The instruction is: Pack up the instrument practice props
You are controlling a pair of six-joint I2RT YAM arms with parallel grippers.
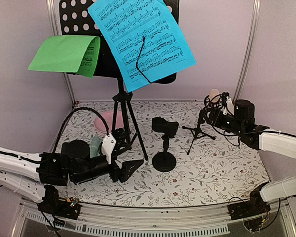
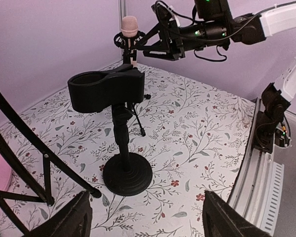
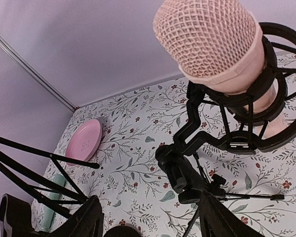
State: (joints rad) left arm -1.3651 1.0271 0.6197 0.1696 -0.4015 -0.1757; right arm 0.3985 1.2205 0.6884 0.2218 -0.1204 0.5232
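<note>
The black perforated music desk (image 1: pixel 76 15) stands on tripod legs (image 1: pixel 122 116) at the back left. It holds a blue music sheet (image 1: pixel 143 39) and a drooping green one (image 1: pixel 64 53). The peach microphone (image 1: pixel 214 95) sits in a shock mount on a small black tripod (image 1: pixel 198 131) at the right. My right gripper (image 1: pixel 210 116) is open just under it, and the tripod head (image 3: pixel 180 173) lies between its fingers (image 3: pixel 84 222). My left gripper (image 1: pixel 130 170) is open and empty, facing a black round-base clip stand (image 2: pixel 127 173). A mint-green microphone (image 1: pixel 95 146) lies behind my left arm.
A pink round plate (image 1: pixel 106 120) lies at the back left by the tripod legs and also shows in the right wrist view (image 3: pixel 84 140). Purple walls enclose the floral table (image 1: pixel 222 168). A metal rail (image 1: pixel 153 217) runs along the near edge.
</note>
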